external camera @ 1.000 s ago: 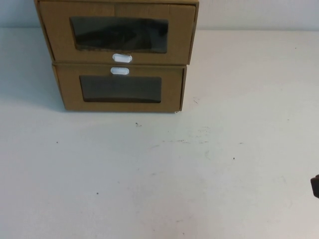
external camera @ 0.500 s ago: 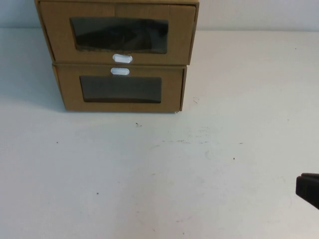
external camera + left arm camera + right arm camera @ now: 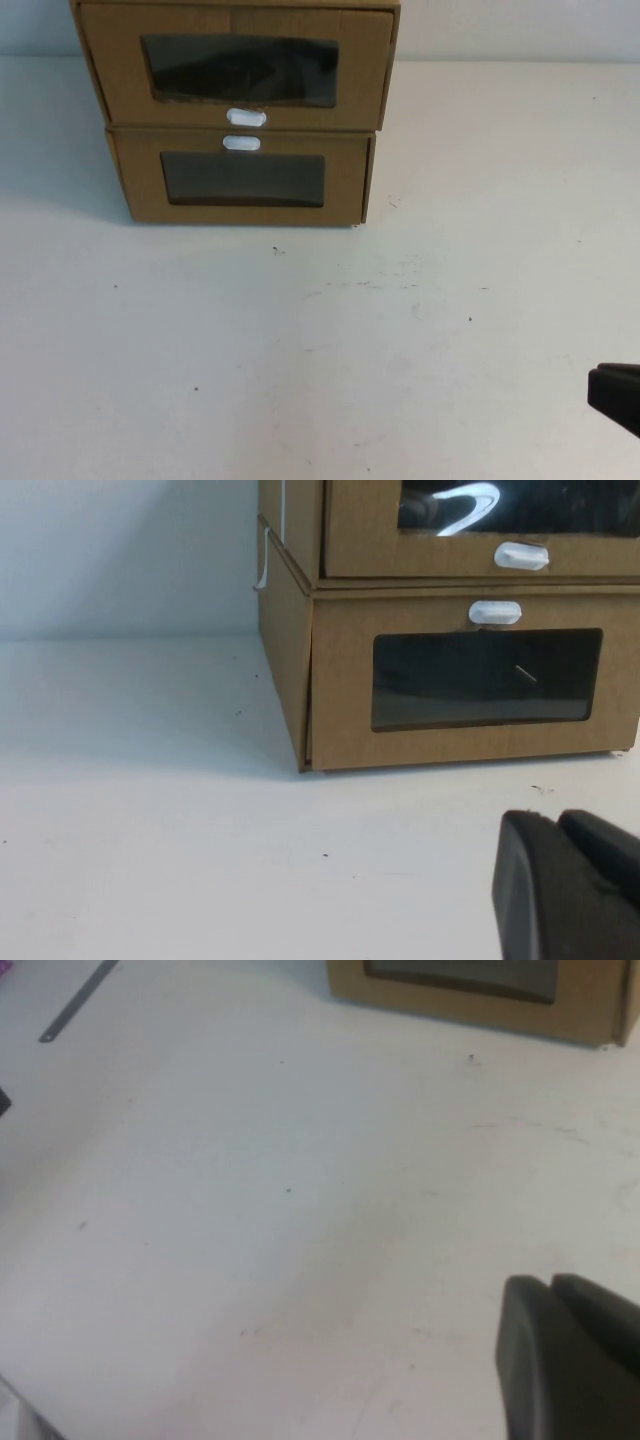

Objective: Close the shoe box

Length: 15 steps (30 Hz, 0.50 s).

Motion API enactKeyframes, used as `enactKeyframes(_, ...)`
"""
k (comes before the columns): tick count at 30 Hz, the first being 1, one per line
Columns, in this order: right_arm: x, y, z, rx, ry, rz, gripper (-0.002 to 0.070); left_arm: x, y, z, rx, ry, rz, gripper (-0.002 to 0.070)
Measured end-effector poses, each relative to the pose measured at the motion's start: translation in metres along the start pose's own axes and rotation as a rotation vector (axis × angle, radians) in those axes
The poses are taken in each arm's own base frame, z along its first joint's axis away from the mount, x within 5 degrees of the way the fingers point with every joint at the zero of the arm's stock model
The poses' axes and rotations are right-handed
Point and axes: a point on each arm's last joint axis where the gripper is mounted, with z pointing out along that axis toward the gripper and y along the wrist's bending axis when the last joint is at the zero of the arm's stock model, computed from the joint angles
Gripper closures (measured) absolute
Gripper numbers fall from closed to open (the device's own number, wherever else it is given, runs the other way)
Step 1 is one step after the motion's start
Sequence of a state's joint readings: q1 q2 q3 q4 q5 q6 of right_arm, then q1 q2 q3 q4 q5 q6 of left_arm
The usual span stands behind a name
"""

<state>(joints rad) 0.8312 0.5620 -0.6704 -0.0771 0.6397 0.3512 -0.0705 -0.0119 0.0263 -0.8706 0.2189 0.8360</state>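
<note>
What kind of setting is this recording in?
Probably a lab test bench: a bare, scuffed white table against a plain wall, with the shoe box stacked on a similar cardboard box, a thin metal strip and something pink-purple. The right gripper sits at the table's near right edge; the left gripper hangs low before the boxes.

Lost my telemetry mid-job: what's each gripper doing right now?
Left gripper: low over the table in front of the stacked boxes, holding nothing; open or shut cannot be told.
Right gripper: at the table's right edge, holding nothing; cannot be told.
</note>
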Motion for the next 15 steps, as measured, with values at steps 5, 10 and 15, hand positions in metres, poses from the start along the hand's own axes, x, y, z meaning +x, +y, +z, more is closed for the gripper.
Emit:
enactKeyframes(5, 0.008, -0.016, 0.009, 0.137, -0.035, -0.068, 0.0687, 0.0, 0.0, 0.0, 0.0, 0.0, 0.0, 0.0677)
enactKeyframes(10, 0.028, -0.052, 0.018, 0.355, -0.188, -0.052, 0.0687, 0.0, 0.0, 0.0, 0.0, 0.0, 0.0, 0.0677)
enactKeyframes(15, 0.076, -0.08, 0.006, 0.594, -0.328, 0.026, 0.0687, 0.0, 0.0, 0.0, 0.0, 0.0, 0.0, 0.0677)
